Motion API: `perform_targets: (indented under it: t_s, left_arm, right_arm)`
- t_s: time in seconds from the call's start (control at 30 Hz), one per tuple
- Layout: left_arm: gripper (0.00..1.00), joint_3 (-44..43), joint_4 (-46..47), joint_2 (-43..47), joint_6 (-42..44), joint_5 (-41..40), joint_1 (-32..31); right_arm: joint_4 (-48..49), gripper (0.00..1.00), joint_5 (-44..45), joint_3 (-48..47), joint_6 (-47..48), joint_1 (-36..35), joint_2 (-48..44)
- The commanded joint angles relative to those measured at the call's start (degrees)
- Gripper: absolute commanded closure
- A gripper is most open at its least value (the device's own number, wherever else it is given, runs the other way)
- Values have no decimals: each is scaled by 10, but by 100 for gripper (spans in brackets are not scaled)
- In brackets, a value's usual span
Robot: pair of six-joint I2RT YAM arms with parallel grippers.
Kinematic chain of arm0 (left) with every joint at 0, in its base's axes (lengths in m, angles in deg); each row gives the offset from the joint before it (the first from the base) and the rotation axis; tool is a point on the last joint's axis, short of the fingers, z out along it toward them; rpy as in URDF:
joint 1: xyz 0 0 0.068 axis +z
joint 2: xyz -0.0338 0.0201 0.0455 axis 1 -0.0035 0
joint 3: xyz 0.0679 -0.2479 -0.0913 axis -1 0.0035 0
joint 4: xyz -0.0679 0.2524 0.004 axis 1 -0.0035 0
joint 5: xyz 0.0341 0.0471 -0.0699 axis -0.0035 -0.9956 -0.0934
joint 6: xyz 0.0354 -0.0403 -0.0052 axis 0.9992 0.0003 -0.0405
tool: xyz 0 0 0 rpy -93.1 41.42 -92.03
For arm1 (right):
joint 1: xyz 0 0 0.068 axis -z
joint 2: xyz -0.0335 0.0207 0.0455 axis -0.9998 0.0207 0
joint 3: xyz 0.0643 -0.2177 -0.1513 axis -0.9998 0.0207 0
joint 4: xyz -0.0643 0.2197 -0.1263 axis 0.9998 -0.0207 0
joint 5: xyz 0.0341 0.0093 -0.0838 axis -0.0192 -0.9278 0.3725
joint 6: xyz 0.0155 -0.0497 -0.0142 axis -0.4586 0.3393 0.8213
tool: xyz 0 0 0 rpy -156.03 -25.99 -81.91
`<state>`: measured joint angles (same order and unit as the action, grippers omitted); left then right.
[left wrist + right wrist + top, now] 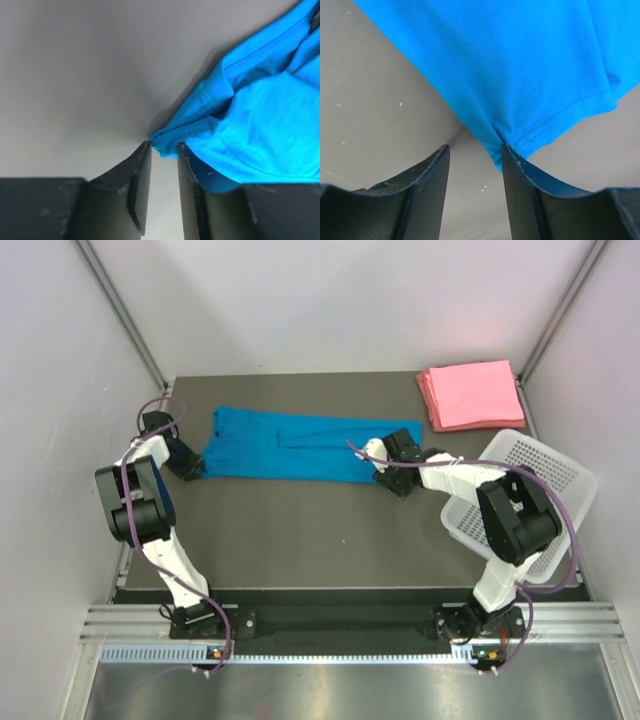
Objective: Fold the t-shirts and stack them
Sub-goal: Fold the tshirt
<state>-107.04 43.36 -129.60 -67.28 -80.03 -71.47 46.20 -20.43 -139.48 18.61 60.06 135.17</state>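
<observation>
Blue t-shirt (pixel 290 445) lies lengthwise left to right.

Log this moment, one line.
blue shirt: folded lengthwise | left jaws: at its left end, grip unclear | right jaws: open at right end | pink stack: far right

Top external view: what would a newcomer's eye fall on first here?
The bright blue t-shirt stretched across the middle of the dark table, with the left tool at its left end and the right tool at its right end. Next, the folded pink t-shirts stacked in the far right corner, beyond the white basket.
</observation>
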Motion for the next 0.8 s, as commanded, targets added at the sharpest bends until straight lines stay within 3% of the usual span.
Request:
perform_targets:
  t_s: [0.0, 0.27, 0.5, 0.77]
  left_arm:
    - [71, -26, 21, -16, 8, -5, 0]
    - [100, -48, 7, -29, 16, -19, 0]
    - [100, -53, 7, -35, 16, -25, 0]
    - [100, -64, 2, -42, 19, -33, 1]
  right_arm:
    - [15, 54, 31, -3, 19, -11, -2]
    - [-17, 55, 62, -17, 16, -33, -12]
    - [-25, 56, 114, -15, 16, -43, 4]
    - [7, 55, 102, 14, 35, -41, -9]
